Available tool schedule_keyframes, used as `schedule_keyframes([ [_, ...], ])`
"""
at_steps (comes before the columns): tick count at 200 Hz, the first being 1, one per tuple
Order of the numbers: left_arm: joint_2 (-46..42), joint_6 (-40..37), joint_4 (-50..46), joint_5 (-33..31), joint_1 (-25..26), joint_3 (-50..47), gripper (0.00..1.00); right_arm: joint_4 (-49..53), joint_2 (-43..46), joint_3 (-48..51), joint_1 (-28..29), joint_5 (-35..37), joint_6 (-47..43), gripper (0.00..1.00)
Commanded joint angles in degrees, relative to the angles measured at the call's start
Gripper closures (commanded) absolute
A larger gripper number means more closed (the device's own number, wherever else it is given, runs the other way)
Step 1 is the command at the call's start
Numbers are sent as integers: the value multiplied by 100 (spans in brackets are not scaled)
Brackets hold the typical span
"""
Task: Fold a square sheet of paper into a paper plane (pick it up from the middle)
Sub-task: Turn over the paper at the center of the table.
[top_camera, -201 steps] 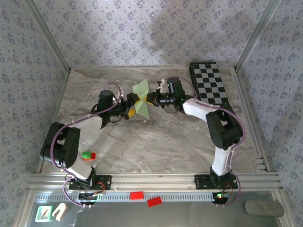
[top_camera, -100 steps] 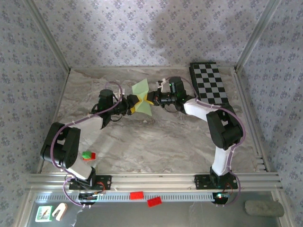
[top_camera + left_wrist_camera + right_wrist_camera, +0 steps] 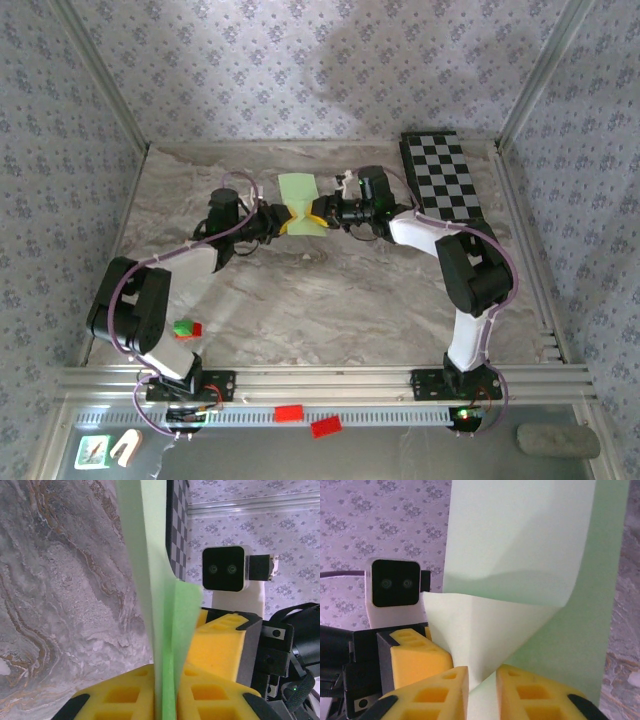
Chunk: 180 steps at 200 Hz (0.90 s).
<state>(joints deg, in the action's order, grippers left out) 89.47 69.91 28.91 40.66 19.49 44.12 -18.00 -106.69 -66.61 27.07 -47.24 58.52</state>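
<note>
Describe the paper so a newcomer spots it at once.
On the marble table, left of the checkered board, the left gripper and right gripper meet. The paper is pinched between them: a pale-green creased sheet, bigger than the red-green blocks.

No readable text, labels, brands or numbers anywhere.

the square sheet of paper [image 3: 300, 203] is over the far middle of the table [image 3: 330, 300], caught between both grippers. the left gripper [image 3: 284, 222] closes on it from the left, the right gripper [image 3: 318, 214] from the right, their tips facing each other. the checkered board [image 3: 443, 178] lies at the far right, beside the right arm. two small blocks [image 3: 185, 326] lie touching at the near left, well apart from the paper.
</note>
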Motion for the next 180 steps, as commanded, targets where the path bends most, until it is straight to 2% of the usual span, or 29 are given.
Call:
schedule_keyframes([
  [1,53,-296,-158,-44,-50,214,83,473,279,12,-65,151,-381,71],
  [26,35,-580,-529,-128,-59,260,84,1062,441,-17,-115,475,-798,63],
  [50,-21,-1049,-1151,-308,-59,373,86,1680,593,-95,-145,881,-1253,61],
  [74,-102,-1852,-2445,-732,-54,699,89,2195,748,-124,-169,1317,-1594,60],
  [100,-177,-2886,-4148,-1510,-20,1290,92,2606,865,-124,-192,1775,-1811,58],
  [136,-84,-4058,-6379,-3398,237,2397,93,2953,998,-122,-238,2299,-1924,55],
  [180,396,-4536,-8025,-6143,848,3516,92,3221,1128,-124,-360,2762,-1919,55],
])
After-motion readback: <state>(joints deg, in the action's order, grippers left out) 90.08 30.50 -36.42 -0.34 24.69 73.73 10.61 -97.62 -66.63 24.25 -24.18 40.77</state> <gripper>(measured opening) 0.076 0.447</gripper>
